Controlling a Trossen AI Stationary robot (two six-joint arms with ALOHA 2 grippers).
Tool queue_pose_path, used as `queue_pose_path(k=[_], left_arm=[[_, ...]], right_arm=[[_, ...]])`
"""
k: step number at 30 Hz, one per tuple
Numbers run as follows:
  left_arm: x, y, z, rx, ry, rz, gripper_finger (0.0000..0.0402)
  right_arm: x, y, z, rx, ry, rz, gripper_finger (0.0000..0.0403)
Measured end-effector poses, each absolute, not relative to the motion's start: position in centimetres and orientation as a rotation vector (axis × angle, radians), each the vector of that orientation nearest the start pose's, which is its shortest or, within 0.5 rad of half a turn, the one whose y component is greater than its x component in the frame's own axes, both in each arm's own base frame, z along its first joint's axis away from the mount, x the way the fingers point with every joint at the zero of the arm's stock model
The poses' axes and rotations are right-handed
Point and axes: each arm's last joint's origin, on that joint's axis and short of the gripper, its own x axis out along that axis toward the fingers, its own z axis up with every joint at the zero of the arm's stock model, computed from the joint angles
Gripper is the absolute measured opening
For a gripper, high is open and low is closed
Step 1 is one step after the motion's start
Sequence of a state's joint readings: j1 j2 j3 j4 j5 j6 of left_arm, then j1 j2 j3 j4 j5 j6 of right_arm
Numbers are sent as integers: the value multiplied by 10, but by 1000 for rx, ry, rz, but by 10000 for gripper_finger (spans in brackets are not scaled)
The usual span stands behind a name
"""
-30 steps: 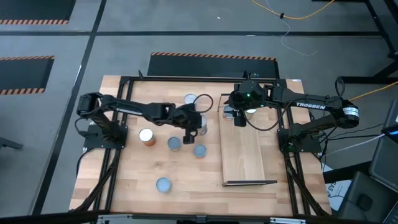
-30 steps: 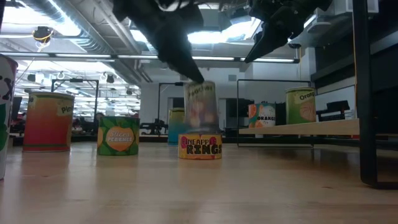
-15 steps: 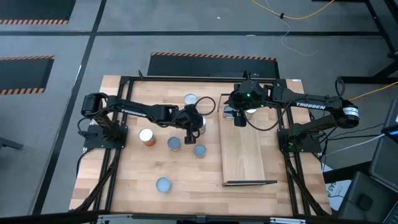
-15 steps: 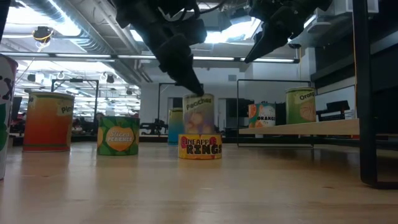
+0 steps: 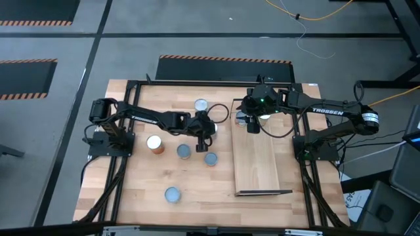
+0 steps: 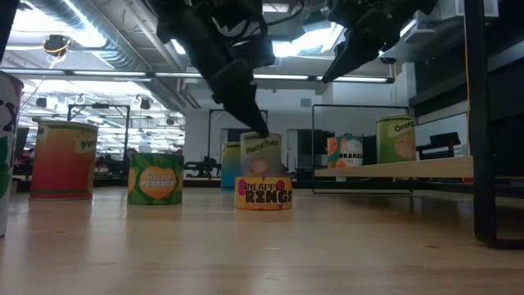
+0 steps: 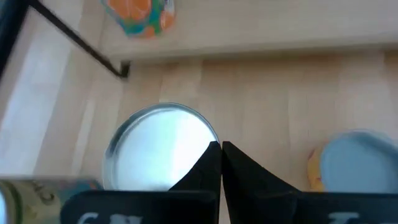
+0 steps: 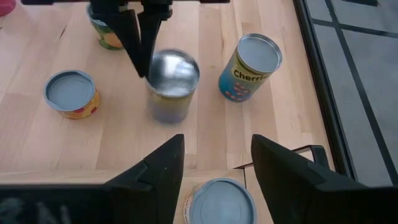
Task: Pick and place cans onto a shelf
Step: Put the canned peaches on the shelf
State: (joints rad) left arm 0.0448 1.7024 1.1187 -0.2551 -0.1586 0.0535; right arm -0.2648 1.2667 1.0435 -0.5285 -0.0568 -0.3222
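Observation:
My left gripper (image 5: 207, 130) is shut, its tips at the top rim of a silver-topped can (image 8: 173, 84) that stands upright on the table left of the shelf (image 5: 259, 164). The can also shows in the left wrist view (image 7: 158, 149) and in the low view (image 6: 262, 154). My right gripper (image 8: 214, 168) is open, above the shelf's far end, over a pale-blue-topped can (image 8: 221, 200) standing there. Two orange cans (image 6: 348, 152) (image 6: 395, 138) stand on the shelf. Several more cans stand on the table. My left gripper has its shut fingertips (image 7: 217, 152) against the silver-topped can's top rim (image 7: 202, 140), on the can's near-left side. The fingers (image 8: 132, 43) slant down from the table's left. The can stands upright with its bottom on the table.
A cherries can (image 8: 252, 62) stands just beyond the silver-topped can, a flat pineapple can (image 8: 71, 93) nearer. An orange-sided can (image 5: 155, 144) and pale-blue-topped cans (image 5: 184, 151) (image 5: 172, 194) stand on the table's left half. The shelf's near half is bare board.
My left gripper has gone down a little. The silver-topped can has gone with it and stays upright.

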Motion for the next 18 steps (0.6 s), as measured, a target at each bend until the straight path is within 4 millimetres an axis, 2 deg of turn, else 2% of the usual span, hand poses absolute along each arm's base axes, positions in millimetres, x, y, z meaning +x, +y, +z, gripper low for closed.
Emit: queue_pose_path(k=[7, 18], left_arm=[[360, 21, 206, 97, 831, 170, 2], [360, 21, 206, 96, 826, 167, 42]], right_arm=[[255, -67, 294, -177, 760, -54, 191], [256, -66, 294, -168, 751, -28, 191]])
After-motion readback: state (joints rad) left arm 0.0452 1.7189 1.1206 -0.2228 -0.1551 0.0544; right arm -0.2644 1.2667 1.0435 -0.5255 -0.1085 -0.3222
